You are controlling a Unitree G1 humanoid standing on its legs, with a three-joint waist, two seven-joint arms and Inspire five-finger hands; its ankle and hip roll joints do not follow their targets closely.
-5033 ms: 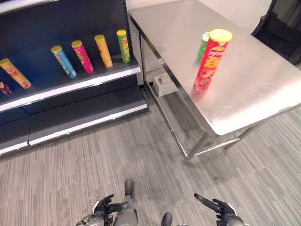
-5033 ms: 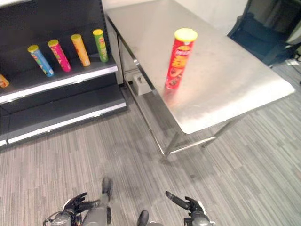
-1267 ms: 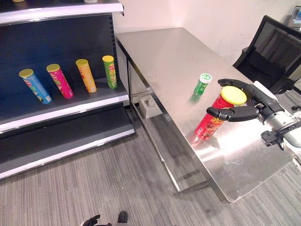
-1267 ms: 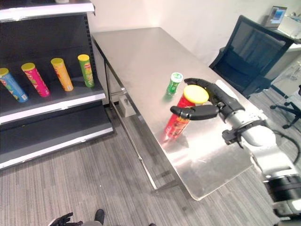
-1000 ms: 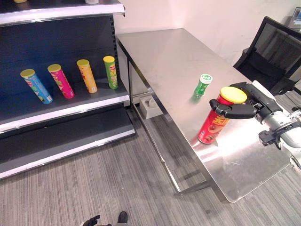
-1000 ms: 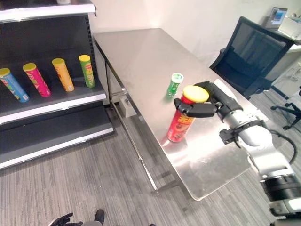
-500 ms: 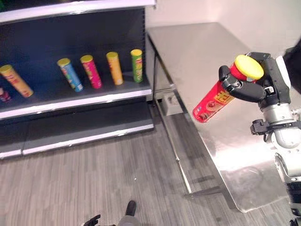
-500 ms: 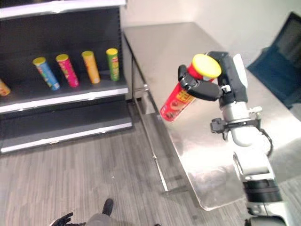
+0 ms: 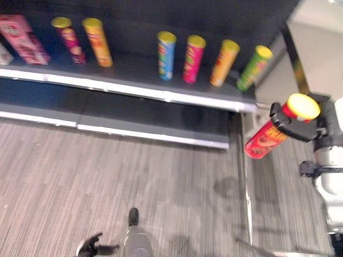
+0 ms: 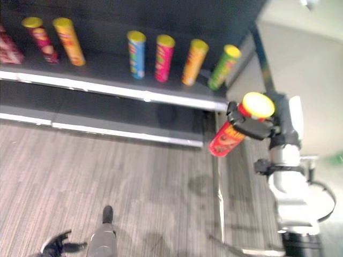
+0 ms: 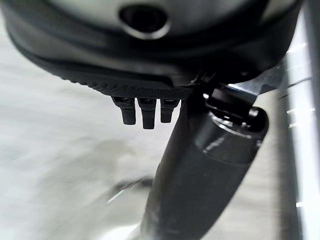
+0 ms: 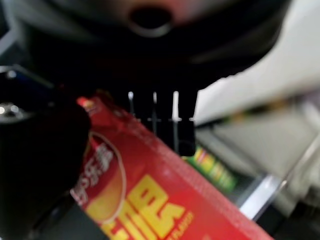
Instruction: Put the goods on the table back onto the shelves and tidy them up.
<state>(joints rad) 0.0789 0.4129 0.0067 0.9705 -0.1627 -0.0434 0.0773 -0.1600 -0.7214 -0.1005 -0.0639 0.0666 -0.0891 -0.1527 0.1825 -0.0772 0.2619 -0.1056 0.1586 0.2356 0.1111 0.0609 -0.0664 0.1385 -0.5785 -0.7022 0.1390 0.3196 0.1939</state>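
One red can [image 9: 267, 140] with a yellow lid is riding tilted in the right hand [image 9: 300, 128], fingers wrapped round its top, just right of the shelf [image 9: 161, 95]. Carrying step; next, probably standing it in the gap left of the blue can. Left hand [image 9: 90, 246] is hanging low, fingers relaxed.

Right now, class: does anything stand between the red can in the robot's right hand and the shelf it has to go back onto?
Nothing visible does. The right hand holds the red can tilted in open air off the shelf's right end; the green can stands nearest on it.
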